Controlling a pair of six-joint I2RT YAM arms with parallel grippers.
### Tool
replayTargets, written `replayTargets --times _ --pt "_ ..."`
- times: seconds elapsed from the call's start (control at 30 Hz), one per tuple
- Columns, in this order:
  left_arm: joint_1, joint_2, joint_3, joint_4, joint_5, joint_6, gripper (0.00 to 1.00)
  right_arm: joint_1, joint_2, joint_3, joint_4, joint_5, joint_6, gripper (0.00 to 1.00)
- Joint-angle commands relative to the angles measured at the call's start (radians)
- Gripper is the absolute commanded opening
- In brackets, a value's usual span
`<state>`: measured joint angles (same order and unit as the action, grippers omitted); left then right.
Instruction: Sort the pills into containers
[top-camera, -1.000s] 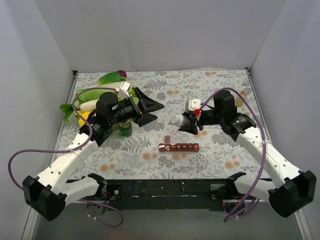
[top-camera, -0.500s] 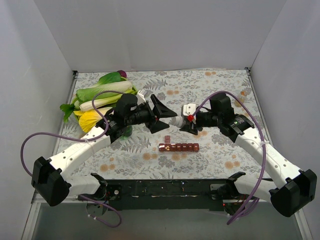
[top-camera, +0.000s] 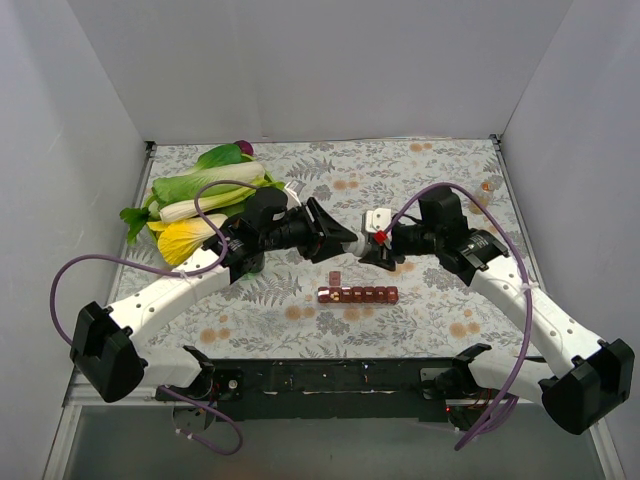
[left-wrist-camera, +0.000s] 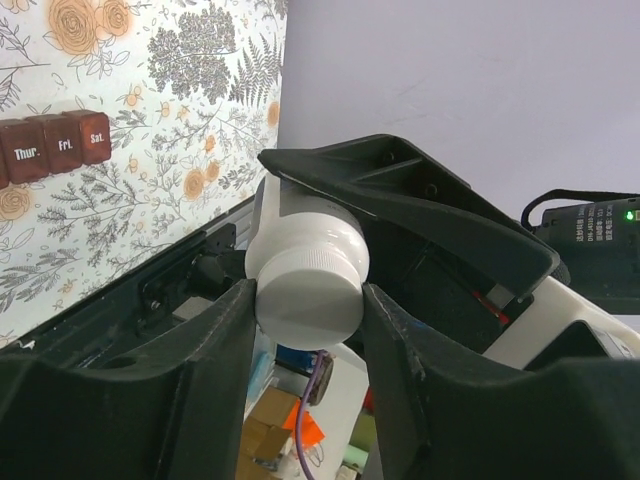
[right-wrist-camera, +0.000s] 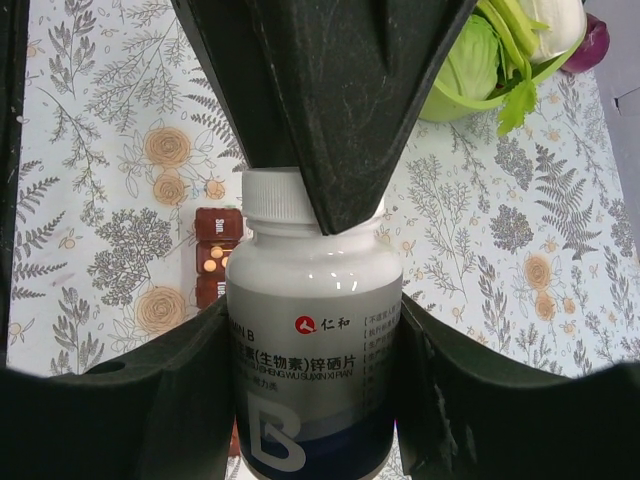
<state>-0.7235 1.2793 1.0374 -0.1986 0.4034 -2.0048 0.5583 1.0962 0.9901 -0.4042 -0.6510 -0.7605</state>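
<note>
Red-brown plastic makes up the containers (top-camera: 357, 294), a strip of small square compartments lying flat just below the centre of the top view. One lid (top-camera: 335, 277) near its left end stands raised. In the left wrist view, lids at the upper left read "Thur.", "Fri." and "Sat."; in the right wrist view the closed end lid reads "Sun.", and small orange pills (right-wrist-camera: 211, 266) show in the open compartment under it. The strip rests on a tablecloth (top-camera: 440, 170) printed with grey ferns and orange flowers, closed in by plain pale walls (top-camera: 320, 70) at the back and both sides. Above the strip, clear of the cloth, the right gripper (right-wrist-camera: 314, 330) is clamped on the body of a grey bottle (right-wrist-camera: 312, 400). Its label carries a red logo with the characters "仁和", a line of Chinese text and a large white "B". The left gripper (left-wrist-camera: 308, 290) meets it from the left, its fingers pressed against both sides of the white cap (left-wrist-camera: 312, 262). Leafy green, white and yellow vegetables (top-camera: 200, 195) lie in the upper left.
</note>
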Motion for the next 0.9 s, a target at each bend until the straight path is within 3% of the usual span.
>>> replayTargets --times 0.0,0.1,0.27,0.47,0.63,0.7,0.73,0.87 --pt "-0.004 -0.006 0.032 -0.015 0.005 -0.012 0.35 0.002 -0.030 0.005 0.038 -0.013 0.013 0.02" --pt "-0.004 0.000 0.039 -0.015 0.029 0.029 0.23 0.003 -0.030 -0.005 0.048 -0.030 0.032 0.02" --pt "-0.004 0.008 0.056 -0.021 0.071 0.144 0.13 0.002 -0.025 -0.030 0.088 -0.110 0.093 0.02" --pt "-0.004 0.028 0.076 -0.042 0.144 0.458 0.12 -0.012 -0.007 -0.077 0.163 -0.266 0.237 0.02" --pt "-0.017 0.060 0.104 -0.050 0.319 0.824 0.12 -0.040 0.019 -0.154 0.356 -0.413 0.483 0.02" --pt "-0.037 0.037 0.101 -0.053 0.354 0.961 0.17 -0.050 0.034 -0.185 0.460 -0.496 0.579 0.02" --pt "-0.056 0.017 0.075 -0.051 0.360 1.108 0.21 -0.060 0.039 -0.221 0.564 -0.524 0.689 0.02" --pt "-0.062 -0.044 0.017 -0.027 0.319 1.326 0.37 -0.064 0.050 -0.284 0.755 -0.587 0.852 0.03"
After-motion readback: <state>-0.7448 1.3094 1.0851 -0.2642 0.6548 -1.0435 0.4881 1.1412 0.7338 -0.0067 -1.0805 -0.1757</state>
